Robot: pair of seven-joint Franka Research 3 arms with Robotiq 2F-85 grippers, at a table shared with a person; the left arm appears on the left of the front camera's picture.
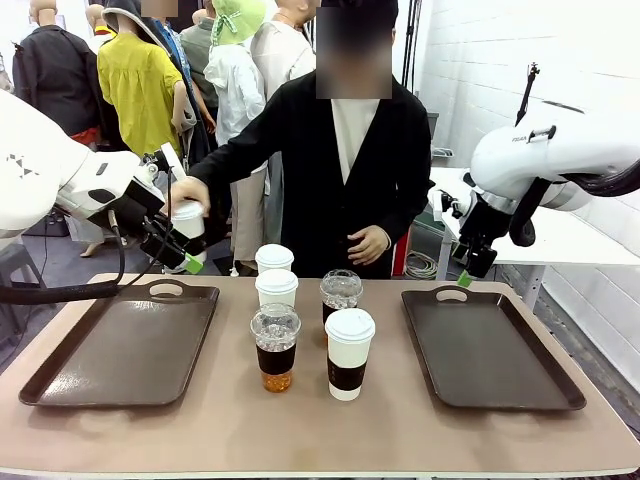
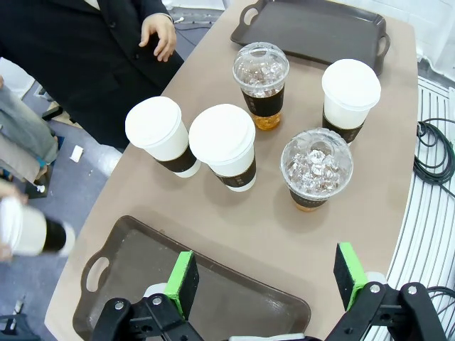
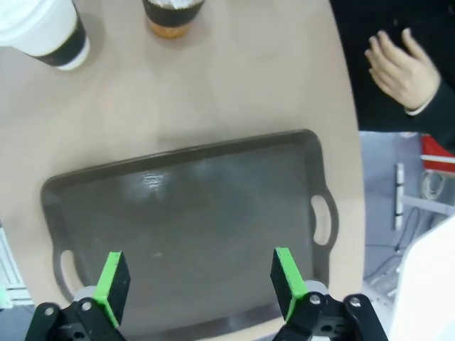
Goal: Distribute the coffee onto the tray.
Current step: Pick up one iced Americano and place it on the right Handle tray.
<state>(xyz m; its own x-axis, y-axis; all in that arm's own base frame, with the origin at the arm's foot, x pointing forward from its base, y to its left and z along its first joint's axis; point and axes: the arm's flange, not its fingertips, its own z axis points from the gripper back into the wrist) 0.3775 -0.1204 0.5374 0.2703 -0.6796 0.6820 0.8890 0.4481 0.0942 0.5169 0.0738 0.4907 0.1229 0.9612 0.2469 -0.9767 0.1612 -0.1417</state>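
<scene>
Front view: on the counter (image 1: 320, 430) we see our left claw (image 2: 266, 273) spread above the left tray (image 1: 120, 350), our right claw (image 3: 197, 280) spread above the right tray (image 1: 490, 350). Five coffee cups (image 1: 276, 290) stand between the trays; a person's hand (image 1: 185, 190) holds a sixth cup (image 1: 187, 222) beside the left claw.

White cup (image 3: 39, 32) and iced cup (image 3: 170, 14) cut off by the top edge, empty hand at the right edge, tray (image 2: 234, 302) clipped at the bottom edge.
</scene>
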